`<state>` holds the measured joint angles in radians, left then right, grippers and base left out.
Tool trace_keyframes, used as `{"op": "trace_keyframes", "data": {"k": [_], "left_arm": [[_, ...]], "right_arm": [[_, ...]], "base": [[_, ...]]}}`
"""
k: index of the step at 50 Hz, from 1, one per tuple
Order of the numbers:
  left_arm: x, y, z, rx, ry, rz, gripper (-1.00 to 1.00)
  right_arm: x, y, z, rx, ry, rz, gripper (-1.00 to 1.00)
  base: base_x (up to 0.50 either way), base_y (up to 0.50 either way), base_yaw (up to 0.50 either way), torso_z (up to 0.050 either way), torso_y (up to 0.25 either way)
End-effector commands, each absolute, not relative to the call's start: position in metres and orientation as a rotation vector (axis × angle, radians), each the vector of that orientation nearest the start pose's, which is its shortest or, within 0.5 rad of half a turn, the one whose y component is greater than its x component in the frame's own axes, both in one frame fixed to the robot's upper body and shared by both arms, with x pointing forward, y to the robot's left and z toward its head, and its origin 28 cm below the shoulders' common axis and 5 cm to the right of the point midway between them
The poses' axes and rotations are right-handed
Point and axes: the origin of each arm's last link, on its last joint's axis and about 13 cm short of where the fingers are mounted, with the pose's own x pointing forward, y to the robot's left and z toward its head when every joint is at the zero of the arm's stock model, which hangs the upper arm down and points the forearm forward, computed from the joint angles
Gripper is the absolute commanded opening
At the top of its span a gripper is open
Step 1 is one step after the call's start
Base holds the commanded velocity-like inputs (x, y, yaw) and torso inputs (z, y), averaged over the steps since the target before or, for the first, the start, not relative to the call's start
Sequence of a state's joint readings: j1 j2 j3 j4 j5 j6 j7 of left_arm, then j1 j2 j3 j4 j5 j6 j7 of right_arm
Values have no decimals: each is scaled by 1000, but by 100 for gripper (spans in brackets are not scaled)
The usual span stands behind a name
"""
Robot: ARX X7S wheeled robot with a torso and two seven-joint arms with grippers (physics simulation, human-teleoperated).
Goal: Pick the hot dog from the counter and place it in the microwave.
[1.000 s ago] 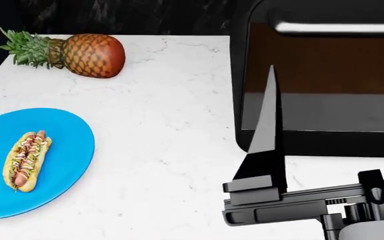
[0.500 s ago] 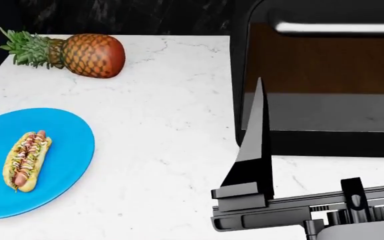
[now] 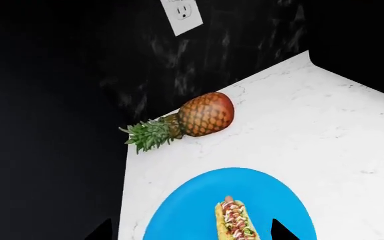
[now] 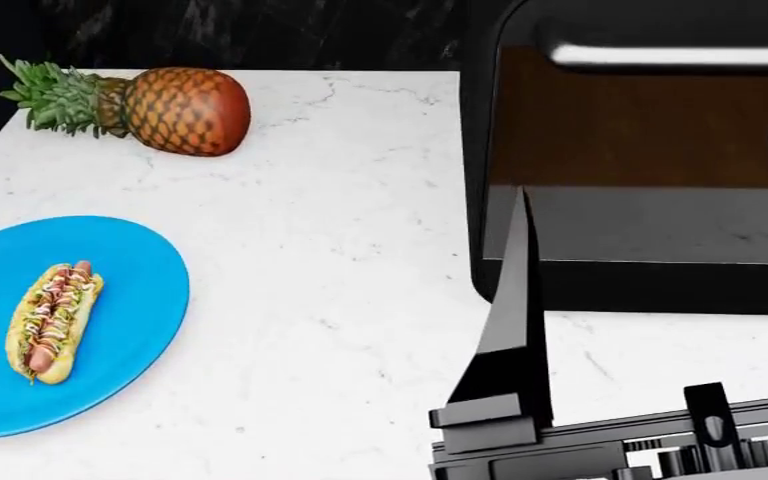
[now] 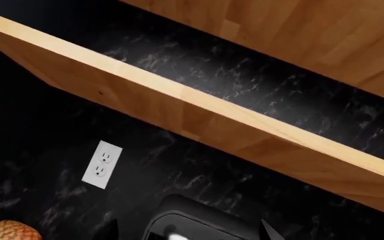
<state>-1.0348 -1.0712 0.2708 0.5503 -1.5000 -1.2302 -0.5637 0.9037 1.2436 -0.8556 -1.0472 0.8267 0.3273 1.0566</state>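
My right gripper [image 4: 658,215] stood spread wide in front of the microwave [image 4: 644,160], one finger [image 4: 515,300] near its left edge, the other at the far right, holding nothing; I judged this suited reaching for the silver handle [image 4: 678,55], since the door looked closed. The hot dog [image 4: 51,320] lay on the blue plate [image 4: 131,330] at the surface's [image 4: 344,260] near left, the pineapple [image 4: 157,105] farther back. Of my left gripper [image 3: 192,232], only two tips showed, apparently apart above the plate.

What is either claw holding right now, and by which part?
Nothing. The right claw stands open in front of the microwave, empty. The hot dog lies untouched on the blue plate; the left claw's tips barely show, gripping nothing.
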Motion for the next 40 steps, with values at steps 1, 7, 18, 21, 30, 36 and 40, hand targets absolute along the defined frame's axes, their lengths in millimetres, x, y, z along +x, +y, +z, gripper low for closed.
{"op": "trace_keyframes", "data": {"k": [1, 7, 18, 21, 30, 36, 40], "left_arm": [[221, 307, 267, 306, 245, -149, 100], [233, 315, 250, 281, 325, -138, 100], [241, 309, 233, 236, 355, -149, 100], [244, 305, 232, 228, 349, -164, 100], [255, 296, 224, 174, 332, -187, 100], [257, 293, 216, 126, 334, -179, 100], [257, 295, 210, 75, 336, -145, 100]], "right_arm": [[153, -132, 247, -373, -595, 57, 100], [152, -132, 249, -376, -596, 65, 100], [149, -133, 253, -385, -596, 71, 100], [148, -133, 252, -387, -592, 69, 100], [146, -135, 253, -391, -589, 70, 100], [145, -136, 253, -392, -585, 72, 100], [145, -135, 254, -386, -585, 82, 100]], "base": [[0, 0, 0, 0, 0], [0, 0, 0, 0, 0], [0, 0, 0, 0, 0], [0, 0, 0, 0, 0], [0, 0, 0, 0, 0], [0, 0, 0, 0, 0], [0, 0, 0, 0, 0]]}}
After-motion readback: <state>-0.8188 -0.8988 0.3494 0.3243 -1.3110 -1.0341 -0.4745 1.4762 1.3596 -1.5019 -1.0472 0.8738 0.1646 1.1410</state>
